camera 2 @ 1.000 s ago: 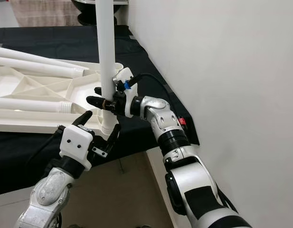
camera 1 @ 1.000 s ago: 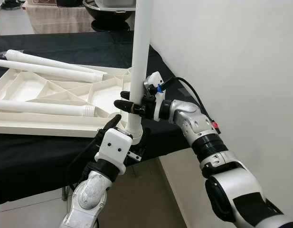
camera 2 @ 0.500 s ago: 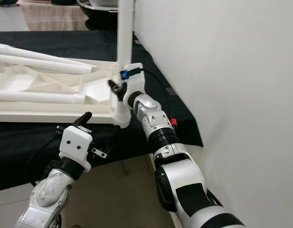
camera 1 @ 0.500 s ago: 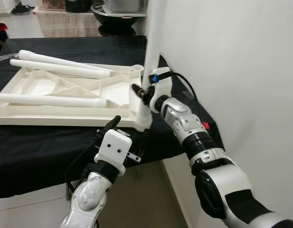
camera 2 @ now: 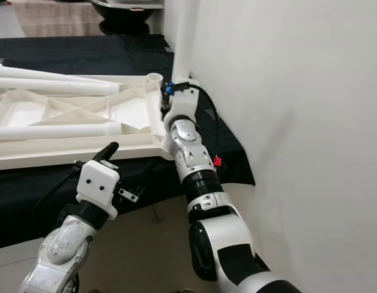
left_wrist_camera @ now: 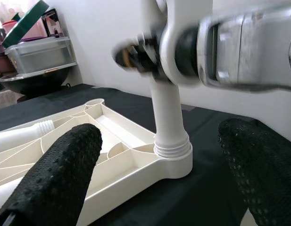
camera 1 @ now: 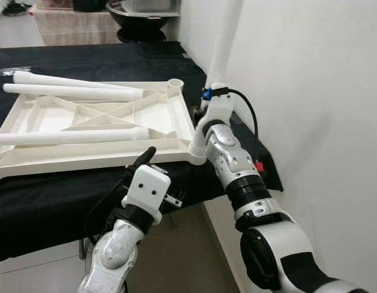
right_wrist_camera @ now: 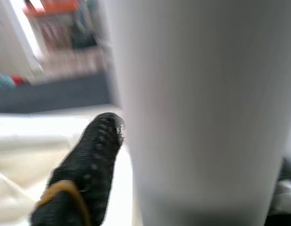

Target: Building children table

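Black-clothed table [camera 1: 54, 201] carries the upturned tabletop [camera 1: 90, 131]; the upright leg [left_wrist_camera: 168, 117], pinched by the right gripper [camera 1: 203, 110], is now seated in its corner socket; the left gripper [left_wrist_camera: 154, 179] is spread, empty.

A black cloth [camera 1: 84, 61] covers the bench beside a white wall [camera 1: 310, 79].

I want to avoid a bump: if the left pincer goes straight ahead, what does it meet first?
Probably the upright white plastic table leg in the corner socket of the upside-down white tabletop; depth is unclear. The left pincer is open.
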### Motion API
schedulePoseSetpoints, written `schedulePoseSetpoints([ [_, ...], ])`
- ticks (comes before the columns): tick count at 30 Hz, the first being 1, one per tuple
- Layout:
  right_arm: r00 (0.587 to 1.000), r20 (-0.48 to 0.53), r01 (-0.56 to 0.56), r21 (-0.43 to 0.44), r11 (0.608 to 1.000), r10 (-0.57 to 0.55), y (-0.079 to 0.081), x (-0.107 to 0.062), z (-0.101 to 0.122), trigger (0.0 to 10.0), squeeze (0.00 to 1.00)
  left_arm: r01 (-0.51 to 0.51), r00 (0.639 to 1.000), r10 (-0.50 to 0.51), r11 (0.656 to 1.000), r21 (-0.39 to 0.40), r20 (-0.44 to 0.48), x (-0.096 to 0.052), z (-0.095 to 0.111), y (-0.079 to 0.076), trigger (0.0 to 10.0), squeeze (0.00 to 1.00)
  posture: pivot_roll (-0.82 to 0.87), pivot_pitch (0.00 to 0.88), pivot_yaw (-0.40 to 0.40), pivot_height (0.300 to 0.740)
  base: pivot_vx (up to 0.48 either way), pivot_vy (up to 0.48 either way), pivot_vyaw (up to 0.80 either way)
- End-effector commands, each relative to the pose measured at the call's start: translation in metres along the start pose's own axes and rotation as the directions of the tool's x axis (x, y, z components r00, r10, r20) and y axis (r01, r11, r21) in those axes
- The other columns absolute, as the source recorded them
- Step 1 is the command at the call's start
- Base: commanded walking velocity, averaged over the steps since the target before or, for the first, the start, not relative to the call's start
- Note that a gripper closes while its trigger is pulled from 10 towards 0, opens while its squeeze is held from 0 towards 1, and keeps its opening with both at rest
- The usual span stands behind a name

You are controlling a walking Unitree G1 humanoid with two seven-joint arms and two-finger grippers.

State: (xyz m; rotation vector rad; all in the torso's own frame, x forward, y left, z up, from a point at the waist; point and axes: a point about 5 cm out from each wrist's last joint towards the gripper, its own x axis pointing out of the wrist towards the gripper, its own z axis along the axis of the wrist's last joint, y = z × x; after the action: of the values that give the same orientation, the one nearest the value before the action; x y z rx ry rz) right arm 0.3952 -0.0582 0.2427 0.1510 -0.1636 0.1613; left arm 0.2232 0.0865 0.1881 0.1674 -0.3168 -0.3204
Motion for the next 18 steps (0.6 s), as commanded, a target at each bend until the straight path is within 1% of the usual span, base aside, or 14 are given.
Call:
schedulePoseSetpoints([
  [1, 0.993, 0.082, -0.082, 0.004, 0.997, 0.082, 0.010, 0.000, 0.015, 10.0, 0.00, -0.003, 1.000, 0.003, 1.000, -0.006, -0.005, 0.001, 0.001, 0.001, 10.0, 0.00, 0.07, 0.078, -0.108, 0.740, 0.000, 0.000, 0.00],
  [4, 0.991, 0.081, -0.109, 0.010, 0.994, 0.108, 0.011, 0.000, 0.016, 10.0, 0.00, -0.006, 1.000, 0.006, 1.000, -0.005, -0.004, 0.001, 0.001, 0.002, 10.0, 0.00, 0.07, 0.078, -0.108, 0.740, 0.000, 0.000, 0.00],
  [5, 0.968, 0.021, -0.252, 0.081, 0.964, 0.251, 0.012, 0.004, 0.013, 10.0, 0.00, -0.013, 1.000, 0.013, 1.000, 0.004, -0.004, 0.002, 0.001, 0.007, 10.0, 0.00, 0.06, 0.081, -0.100, 0.740, 0.000, 0.000, 0.00],
  [6, 0.968, 0.021, -0.252, 0.081, 0.964, 0.251, 0.012, 0.004, 0.013, 10.0, 0.00, -0.013, 1.000, 0.013, 1.000, 0.004, -0.004, 0.002, 0.001, 0.007, 10.0, 0.00, 0.06, 0.081, -0.100, 0.740, 0.000, 0.000, 0.00],
  [7, 0.916, -0.022, -0.394, 0.141, 0.908, 0.401, 0.012, 0.003, 0.011, 10.0, 0.00, -0.019, 1.000, 0.019, 1.000, 0.008, -0.005, 0.003, 0.000, 0.011, 10.0, 0.00, 0.05, 0.089, -0.102, 0.740, 0.000, 0.000, 0.00],
  [10, 0.816, -0.072, -0.558, 0.159, 0.814, 0.574, 0.012, -0.002, 0.007, 10.0, 0.00, -0.021, 1.000, 0.021, 1.000, 0.007, -0.002, 0.005, 0.001, 0.011, 10.0, 0.00, 0.05, 0.095, -0.106, 0.740, 0.000, 0.000, 0.00],
  [11, 0.795, -0.085, -0.585, 0.154, 0.796, 0.601, 0.012, -0.004, 0.005, 10.0, 0.00, -0.020, 1.000, 0.020, 1.000, 0.006, -0.002, 0.005, 0.001, 0.011, 10.0, 0.00, 0.05, 0.095, -0.106, 0.740, 0.000, 0.000, 0.00],
  [12, 0.753, -0.101, -0.634, 0.154, 0.758, 0.650, 0.010, -0.007, 0.003, 10.0, 0.00, -0.020, 1.000, 0.020, 1.000, 0.004, -0.003, 0.005, 0.000, 0.010, 10.0, 0.00, 0.05, 0.105, -0.109, 0.740, 0.000, 0.000, 0.00],
  [13, 0.753, -0.101, -0.634, 0.154, 0.758, 0.650, 0.010, -0.007, 0.003, 10.0, 0.00, -0.020, 1.000, 0.020, 1.000, 0.004, -0.003, 0.005, 0.000, 0.010, 10.0, 0.00, 0.05, 0.105, -0.109, 0.740, 0.000, 0.000, 0.00],
  [14, 0.725, -0.109, -0.663, 0.155, 0.732, 0.680, 0.008, -0.010, 0.002, 10.0, 0.00, -0.019, 1.000, 0.019, 1.000, 0.003, -0.004, 0.005, 0.000, 0.009, 10.0, 0.00, 0.05, 0.105, -0.109, 0.740, 0.000, 0.000, 0.00],
  [15, 0.687, -0.114, -0.704, 0.141, 0.696, 0.717, 0.006, -0.013, 0.002, 10.0, 0.00, -0.019, 1.000, 0.019, 1.000, -0.001, -0.002, 0.006, 0.001, 0.008, 10.0, 0.00, 0.04, 0.117, -0.111, 0.740, 0.000, 0.000, 0.00],
  [16, 0.620, -0.119, -0.766, 0.123, 0.631, 0.775, 0.005, -0.019, 0.004, 10.0, 0.00, -0.020, 1.000, 0.020, 1.000, -0.004, 0.000, 0.006, 0.002, 0.008, 10.0, 0.00, 0.04, 0.118, -0.104, 0.740, 0.000, 0.000, 0.00],
  [17, 0.573, -0.121, -0.804, 0.108, 0.585, 0.810, 0.004, -0.023, 0.004, 10.0, 0.00, -0.020, 1.000, 0.021, 1.000, -0.007, 0.001, 0.006, 0.002, 0.008, 10.0, 0.00, 0.04, 0.119, -0.104, 0.740, 0.000, 0.000, 0.00],
  [18, 0.573, -0.121, -0.804, 0.108, 0.585, 0.810, 0.004, -0.023, 0.004, 10.0, 0.00, -0.020, 1.000, 0.021, 1.000, -0.007, 0.001, 0.006, 0.002, 0.008, 10.0, 0.00, 0.04, 0.119, -0.104, 0.740, 0.000, 0.000, 0.00],
])
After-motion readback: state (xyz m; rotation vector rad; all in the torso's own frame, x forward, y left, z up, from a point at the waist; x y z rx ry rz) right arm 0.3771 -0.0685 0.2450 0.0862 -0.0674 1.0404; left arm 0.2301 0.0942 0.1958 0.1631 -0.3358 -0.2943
